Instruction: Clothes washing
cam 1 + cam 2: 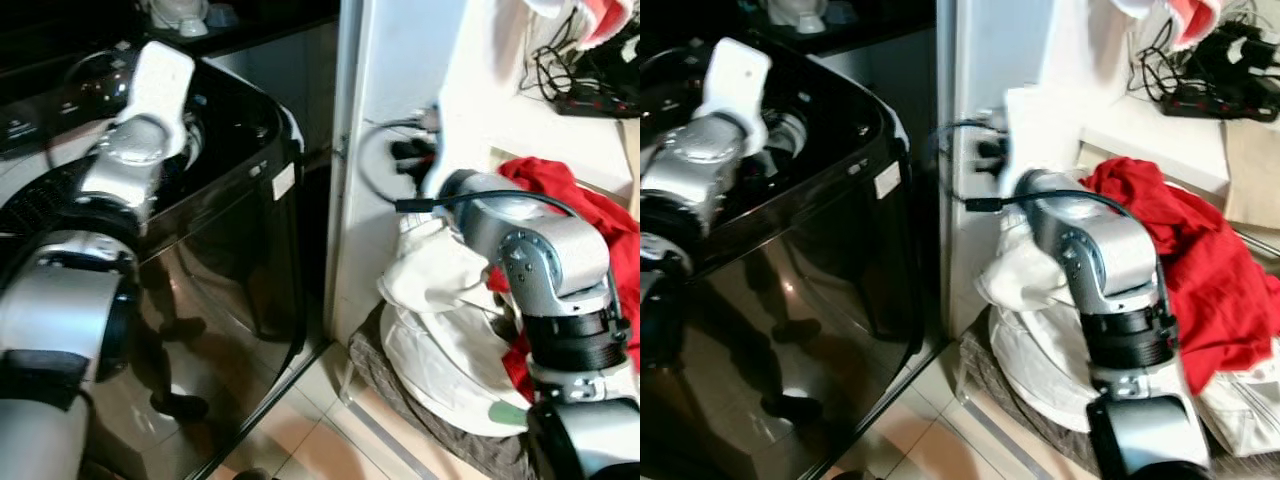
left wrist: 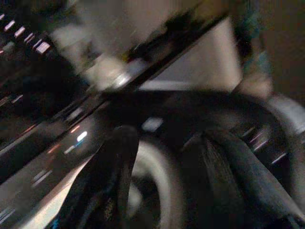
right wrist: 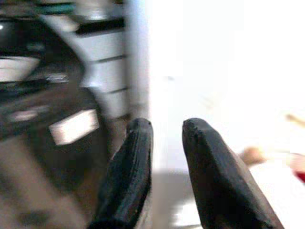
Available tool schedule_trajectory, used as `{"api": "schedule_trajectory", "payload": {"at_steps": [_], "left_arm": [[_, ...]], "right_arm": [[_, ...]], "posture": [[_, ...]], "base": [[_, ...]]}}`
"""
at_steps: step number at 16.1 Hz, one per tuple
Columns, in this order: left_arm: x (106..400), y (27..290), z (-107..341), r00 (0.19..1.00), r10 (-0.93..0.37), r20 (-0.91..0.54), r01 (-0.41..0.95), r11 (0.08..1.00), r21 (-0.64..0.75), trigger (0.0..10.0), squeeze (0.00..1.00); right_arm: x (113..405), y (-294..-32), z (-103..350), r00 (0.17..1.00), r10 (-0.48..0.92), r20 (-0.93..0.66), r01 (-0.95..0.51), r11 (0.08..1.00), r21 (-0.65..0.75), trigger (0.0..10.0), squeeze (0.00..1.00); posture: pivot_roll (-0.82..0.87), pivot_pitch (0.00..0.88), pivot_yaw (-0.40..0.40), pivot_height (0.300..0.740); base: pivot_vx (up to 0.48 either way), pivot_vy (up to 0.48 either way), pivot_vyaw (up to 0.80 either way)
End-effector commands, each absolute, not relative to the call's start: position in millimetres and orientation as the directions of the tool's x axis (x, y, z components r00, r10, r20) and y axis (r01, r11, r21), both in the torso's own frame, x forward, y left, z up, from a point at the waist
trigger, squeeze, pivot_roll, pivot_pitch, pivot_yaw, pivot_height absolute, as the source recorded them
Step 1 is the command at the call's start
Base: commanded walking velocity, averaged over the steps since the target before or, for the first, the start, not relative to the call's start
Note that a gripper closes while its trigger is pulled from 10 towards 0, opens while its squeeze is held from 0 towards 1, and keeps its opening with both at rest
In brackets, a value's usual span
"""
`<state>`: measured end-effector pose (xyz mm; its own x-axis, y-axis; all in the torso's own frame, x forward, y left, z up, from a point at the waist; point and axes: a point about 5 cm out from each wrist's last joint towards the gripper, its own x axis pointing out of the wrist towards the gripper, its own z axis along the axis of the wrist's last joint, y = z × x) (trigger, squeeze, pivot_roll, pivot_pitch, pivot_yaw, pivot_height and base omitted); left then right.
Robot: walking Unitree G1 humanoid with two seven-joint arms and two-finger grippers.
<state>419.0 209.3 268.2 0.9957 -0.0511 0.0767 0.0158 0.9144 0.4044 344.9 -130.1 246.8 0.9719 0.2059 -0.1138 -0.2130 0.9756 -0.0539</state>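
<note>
A black top-loading washing machine stands on the left. My left arm reaches over its open top, and the left gripper hangs open above the drum with nothing between its fingers. To the right, a heap of laundry lies by the wall: a red garment on top and a white garment in front, bunched against my right forearm. My right gripper points toward the gap between washer and wall. Its fingers stand a little apart and hold nothing. Both wrist views are blurred.
A white wall panel rises between the washer and the laundry heap. A brown cloth lies under the heap on the tiled floor. A power strip with black cables sits on the shelf at the back right.
</note>
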Motion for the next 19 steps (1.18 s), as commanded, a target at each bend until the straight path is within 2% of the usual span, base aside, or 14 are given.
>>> {"api": "schedule_trajectory", "payload": {"at_steps": [1, 3, 5, 6, 7, 9, 10, 11, 12, 13, 15, 16, 17, 19], "left_arm": [[417, 186, 280, 0.966, -0.199, 0.165, 0.116, 0.905, 0.41, 10.0, 0.0], [411, 162, 277, 0.915, -0.367, 0.168, 0.28, 0.877, 0.391, 10.0, 0.0], [388, 124, 253, 0.735, -0.674, 0.072, 0.619, 0.712, 0.332, 10.0, 0.0], [385, 123, 245, 0.724, -0.689, 0.026, 0.644, 0.689, 0.333, 10.0, 0.0], [383, 130, 232, 0.745, -0.664, -0.056, 0.632, 0.678, 0.374, 10.0, 0.0], [390, 159, 229, 0.857, -0.5, -0.121, 0.489, 0.718, 0.495, 10.0, 0.0], [393, 185, 242, 0.919, -0.373, -0.128, 0.372, 0.714, 0.593, 10.0, 0.0], [393, 195, 250, 0.942, -0.318, -0.112, 0.315, 0.714, 0.625, 10.0, 0.0], [394, 235, 293, 0.994, -0.096, 0.047, 0.037, 0.721, 0.692, 10.0, 0.0], [391, 249, 306, 0.997, -0.038, 0.074, -0.025, 0.707, 0.707, 10.0, 0.0], [387, 266, 314, 0.999, -0.037, 0.0, 0.028, 0.752, 0.658, 10.0, 0.0], [383, 271, 312, 0.993, -0.075, -0.095, 0.118, 0.773, 0.624, 10.0, 0.0], [376, 278, 307, 0.969, -0.101, -0.225, 0.222, 0.753, 0.62, 10.0, 0.0], [368, 295, 302, 0.947, -0.028, -0.321, 0.245, 0.711, 0.659, 10.0, 0.0]], "right_arm": [[348, -152, 246, 0.991, 0.088, -0.098, -0.096, 0.992, -0.081, 10.0, 0.0], [347, -162, 245, 0.993, 0.063, -0.103, -0.071, 0.995, -0.071, 10.0, 0.0], [346, -174, 242, 0.994, 0.016, -0.11, -0.026, 0.995, -0.094, 10.0, 0.0], [346, -175, 242, 0.994, 0.007, -0.109, -0.018, 0.995, -0.102, 10.0, 0.0], [345, -178, 243, 0.995, -0.006, -0.103, -0.005, 0.994, -0.108, 10.0, 0.0], [342, -180, 245, 0.995, 0.014, -0.103, -0.024, 0.995, -0.097, 10.0, 0.0], [340, -176, 245, 0.993, 0.061, -0.104, -0.07, 0.994, -0.085, 10.0, 0.0], [339, -174, 245, 0.991, 0.079, -0.105, -0.088, 0.993, -0.082, 10.0, 0.0], [336, -158, 248, 0.975, 0.201, -0.092, -0.206, 0.977, -0.056, 10.0, 0.0], [333, -150, 249, 0.962, 0.261, -0.084, -0.265, 0.963, -0.045, 10.0, 0.0], [327, -137, 251, 0.929, 0.36, -0.08, -0.365, 0.929, -0.054, 10.0, 0.0], [324, -132, 251, 0.913, 0.399, -0.08, -0.404, 0.913, -0.062, 10.0, 0.0], [322, -129, 251, 0.899, 0.429, -0.082, -0.435, 0.898, -0.065, 10.0, 0.0], [318, -125, 249, 0.882, 0.463, -0.089, -0.469, 0.88, -0.069, 10.0, 0.0]], "posture": [[-0.07, 0.0, 0.03, 0.74], [-0.07, 0.0, 0.031, 0.74], [-0.07, 0.0, 0.036, 0.74], [-0.07, 0.0, 0.044, 0.74], [-0.08, 0.0, 0.049, 0.74], [-0.08, 0.0, 0.049, 0.74], [-0.07, 0.0, 0.049, 0.74], [-0.07, 0.0, 0.049, 0.74], [-0.06, 0.0, 0.05, 0.74], [-0.06, 0.0, 0.051, 0.74], [-0.05, 0.0, 0.059, 0.74], [-0.05, 0.0, 0.06, 0.74], [-0.05, 0.0, 0.061, 0.74], [-0.04, 0.0, 0.063, 0.74]], "base": [[0.0, 0.0, 0.0], [0.0, 0.0, 0.0], [0.0, 0.0, 0.0], [0.0, 0.0, 0.0], [0.0, 0.0, 0.0], [0.0, 0.0, 0.0], [0.0, 0.0, 0.0], [0.0, 0.0, 0.0], [0.0, 0.0, 0.0], [0.0, 0.0, 0.0], [0.0, 0.0, 0.0], [0.0, 0.0, 0.0], [0.0, 0.0, 0.0], [0.0, 0.0, 0.0]]}}
